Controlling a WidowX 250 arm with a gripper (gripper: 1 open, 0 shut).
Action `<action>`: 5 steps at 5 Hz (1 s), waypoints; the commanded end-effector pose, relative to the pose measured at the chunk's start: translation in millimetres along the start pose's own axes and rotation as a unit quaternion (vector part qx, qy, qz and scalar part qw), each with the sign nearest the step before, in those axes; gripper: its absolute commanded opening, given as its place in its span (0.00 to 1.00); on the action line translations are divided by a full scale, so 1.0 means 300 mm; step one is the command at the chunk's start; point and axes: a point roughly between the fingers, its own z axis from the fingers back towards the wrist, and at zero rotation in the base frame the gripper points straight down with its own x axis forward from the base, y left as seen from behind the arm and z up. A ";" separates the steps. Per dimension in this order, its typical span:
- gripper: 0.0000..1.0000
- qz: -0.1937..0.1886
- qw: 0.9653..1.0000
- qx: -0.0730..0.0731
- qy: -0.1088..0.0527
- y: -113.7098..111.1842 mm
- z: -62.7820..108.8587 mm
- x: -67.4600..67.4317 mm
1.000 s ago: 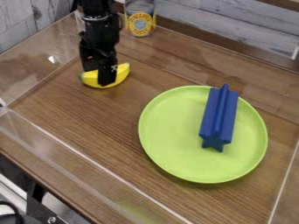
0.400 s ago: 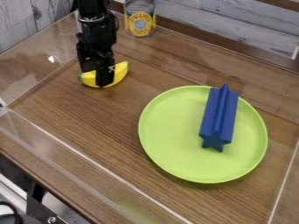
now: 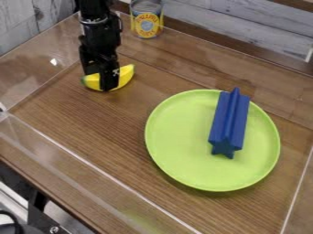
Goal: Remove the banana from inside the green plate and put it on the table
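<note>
One black hand [image 3: 102, 75] points straight down at the far left of the desk [image 3: 86, 137], its fingers spread wide with the banana [image 3: 109, 80] between them. The banana lies on the wood right under the hand, yellow showing on either side of the fingers and a little in front of them. Whether the fingertips touch the banana or just straddle it, I cannot tell from here; nothing looks pinched.

Off to the hand's right and nearer the camera, well apart from it, sits the plate [image 3: 184, 146], lime green and round, flat on the desk. On the plate's right half lies a blue block [image 3: 229, 122], long and ridged, running from the far rim toward the near side. The banana is clear of the plate altogether, with a stretch of bare wood between them.

Just behind the hand, near the back wall, stands a small can [image 3: 146, 22] with a yellow and blue label, upright. Clear acrylic walls [image 3: 31, 55] edge the desk, the left one passing close by the hand.
</note>
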 end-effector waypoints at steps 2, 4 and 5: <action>1.00 0.004 1.000 0.003 -0.019 0.023 0.030 0.010; 1.00 0.009 0.999 -0.007 -0.043 0.018 0.094 0.023; 1.00 0.011 0.998 -0.008 -0.057 0.009 0.144 0.025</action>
